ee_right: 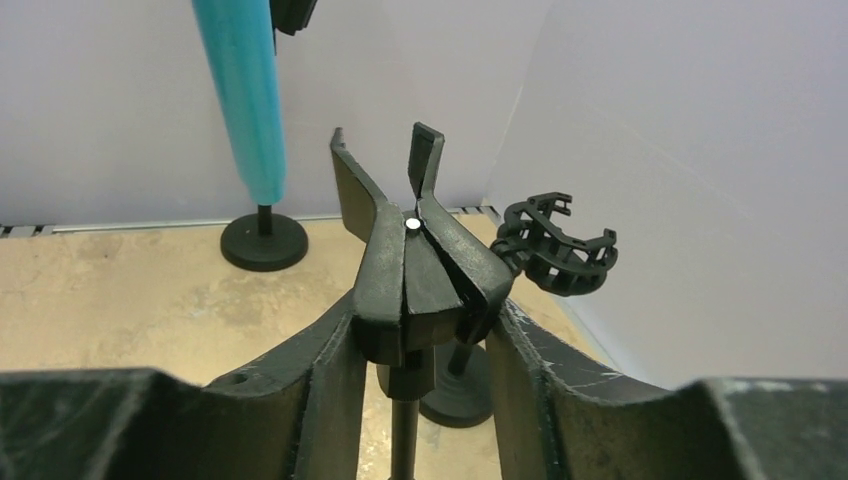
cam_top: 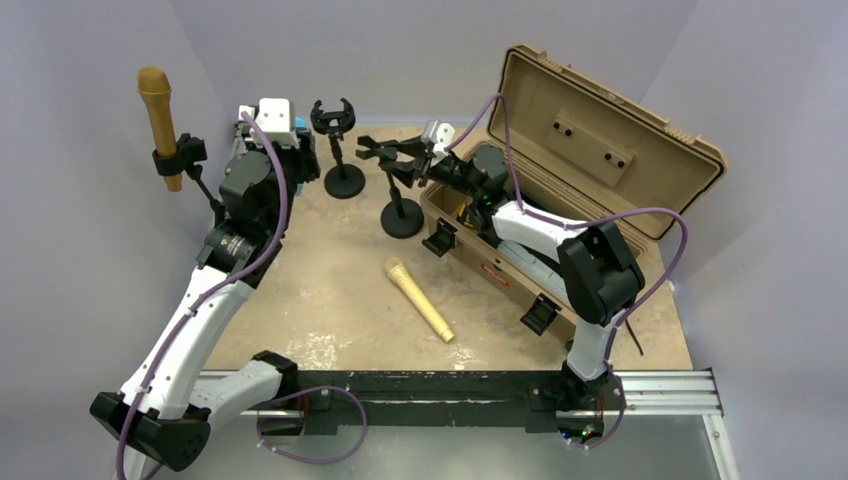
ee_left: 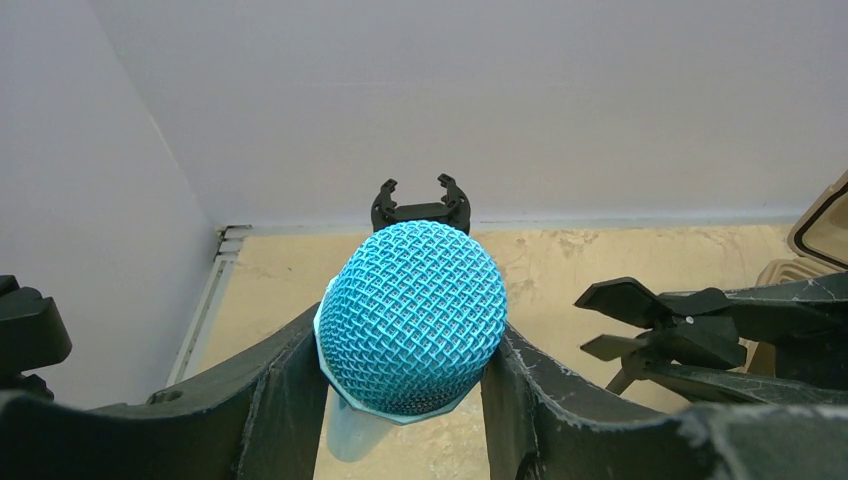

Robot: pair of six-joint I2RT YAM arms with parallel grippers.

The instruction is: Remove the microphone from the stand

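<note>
**A:** Which step are we on?

**B:** Extraction looks about done. The blue microphone (ee_left: pixel 412 300) is clamped by its mesh head between the fingers of the left gripper (ee_left: pixel 410 345). The handle hangs down with no clip around it, raised at 11 o'clock over the table (cam_top: pixel 330 290).

**A:** And the right side?

**B:** The right gripper (ee_right: pixel 425 320) is closed on the clip stand (ee_right: pixel 400 260) near 12 o'clock. Its clip is empty, so I read this as bracing.

**A:** Next move?

**B:** Probably carry the mic clear and set it down. The round mesh could slip, so it needs a steady grip. I cannot tell whether the handle tip clears the round base (ee_right: pixel 263 243) below it.

**A:** Arm pose?

**B:** The left arm is stretched far forward. The right arm is bent at the elbow, reaching toward 10 o'clock.
</note>
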